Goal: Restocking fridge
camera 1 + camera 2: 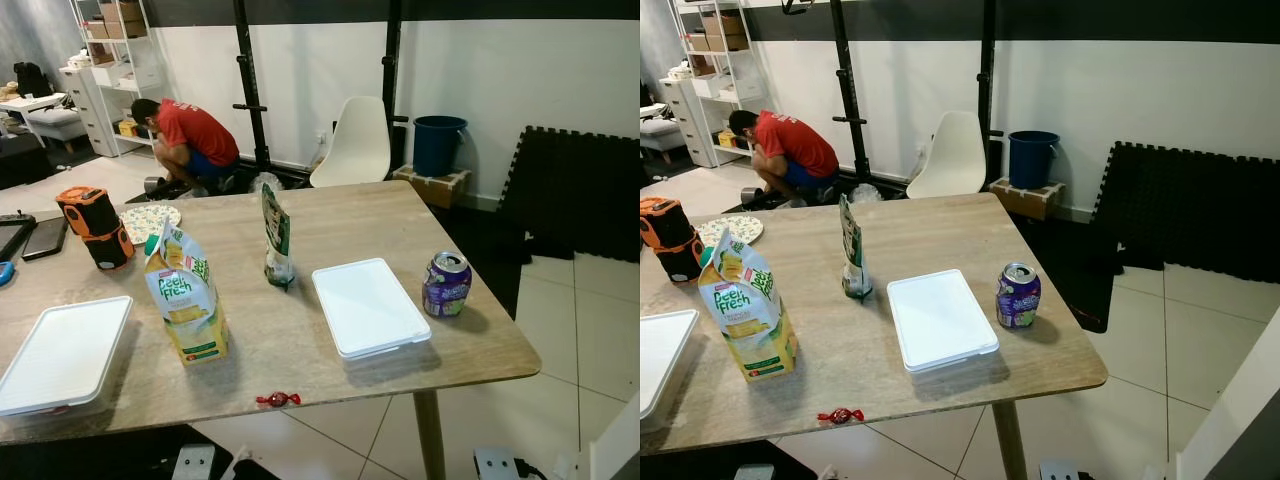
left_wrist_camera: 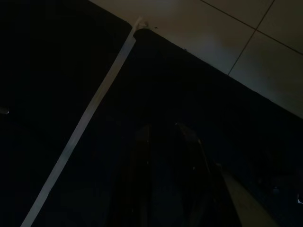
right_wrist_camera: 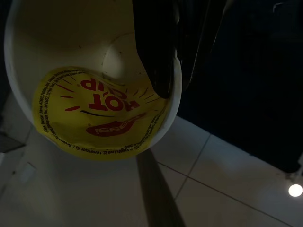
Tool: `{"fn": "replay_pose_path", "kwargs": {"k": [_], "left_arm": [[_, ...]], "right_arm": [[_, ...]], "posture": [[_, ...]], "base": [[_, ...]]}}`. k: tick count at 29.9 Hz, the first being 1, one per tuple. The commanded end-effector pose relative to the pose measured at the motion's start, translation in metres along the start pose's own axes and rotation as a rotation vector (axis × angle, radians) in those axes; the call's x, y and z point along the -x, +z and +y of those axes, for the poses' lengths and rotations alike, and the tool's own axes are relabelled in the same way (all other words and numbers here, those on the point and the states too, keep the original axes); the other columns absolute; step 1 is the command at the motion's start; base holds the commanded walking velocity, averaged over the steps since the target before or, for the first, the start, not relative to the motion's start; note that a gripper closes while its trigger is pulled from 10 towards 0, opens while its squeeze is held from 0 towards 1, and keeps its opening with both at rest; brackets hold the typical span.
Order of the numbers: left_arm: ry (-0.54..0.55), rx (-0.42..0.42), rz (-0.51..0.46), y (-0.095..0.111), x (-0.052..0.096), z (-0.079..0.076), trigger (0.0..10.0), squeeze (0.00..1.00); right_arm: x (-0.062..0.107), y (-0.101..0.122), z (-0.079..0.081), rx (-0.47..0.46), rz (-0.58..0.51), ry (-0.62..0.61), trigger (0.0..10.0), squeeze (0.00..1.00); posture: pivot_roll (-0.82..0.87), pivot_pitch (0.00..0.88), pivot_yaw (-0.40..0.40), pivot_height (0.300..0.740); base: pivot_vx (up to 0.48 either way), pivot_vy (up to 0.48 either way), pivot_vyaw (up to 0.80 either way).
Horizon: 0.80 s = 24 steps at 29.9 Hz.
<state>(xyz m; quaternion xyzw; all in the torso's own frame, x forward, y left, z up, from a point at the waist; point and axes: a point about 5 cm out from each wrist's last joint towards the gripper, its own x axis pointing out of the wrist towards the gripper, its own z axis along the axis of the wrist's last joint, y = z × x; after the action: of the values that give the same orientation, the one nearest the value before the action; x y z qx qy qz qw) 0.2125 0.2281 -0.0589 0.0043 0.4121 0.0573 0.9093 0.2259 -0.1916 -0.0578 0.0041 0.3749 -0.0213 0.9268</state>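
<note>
Right gripper [image 3: 163, 71] clamped on noodle cup [image 3: 94, 80] rim; light, thin-walled, crushable. Left gripper [image 2: 163, 156]: grip state unclear.

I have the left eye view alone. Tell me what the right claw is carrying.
Observer: The right claw grips the rim of a white cup with a yellow Hot Cup lid.
Operator: Report what lies beneath it.
Observer: Pale floor tiles.
Operator: Now the left claw.
Observer: The left claw hangs in shade over a dark mat crossed by a white strip.
</note>
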Motion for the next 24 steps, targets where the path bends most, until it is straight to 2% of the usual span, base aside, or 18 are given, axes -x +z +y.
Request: {"fn": "replay_pose_path", "kwargs": {"k": [1,3,24], "left_arm": [[0.009,-0.027,-0.002,0.0009,0.0003,0.0039,10.0,0.00],[0.009,-0.035,-0.002,0.0029,-0.0003,0.0025,10.0,0.00],[-0.008,-0.044,0.021,0.0012,-0.0009,-0.0009,10.0,0.00]], "right_arm": [[0.0012,-0.0039,0.0006,-0.020,0.001,-0.001,10.0,0.00],[0.0014,-0.0049,0.0013,-0.019,0.005,0.006,10.0,0.00],[0.0017,-0.0044,-0.0038,-0.013,0.005,-0.011,10.0,0.00]], "posture": [[0.01,0.067,0.064,0.740],[0.02,0.075,0.049,0.740],[0.01,0.063,0.074,0.740]], "base": [[0.000,0.000,0.00],[0.000,0.000,0.00],[0.000,0.000,0.00]]}}
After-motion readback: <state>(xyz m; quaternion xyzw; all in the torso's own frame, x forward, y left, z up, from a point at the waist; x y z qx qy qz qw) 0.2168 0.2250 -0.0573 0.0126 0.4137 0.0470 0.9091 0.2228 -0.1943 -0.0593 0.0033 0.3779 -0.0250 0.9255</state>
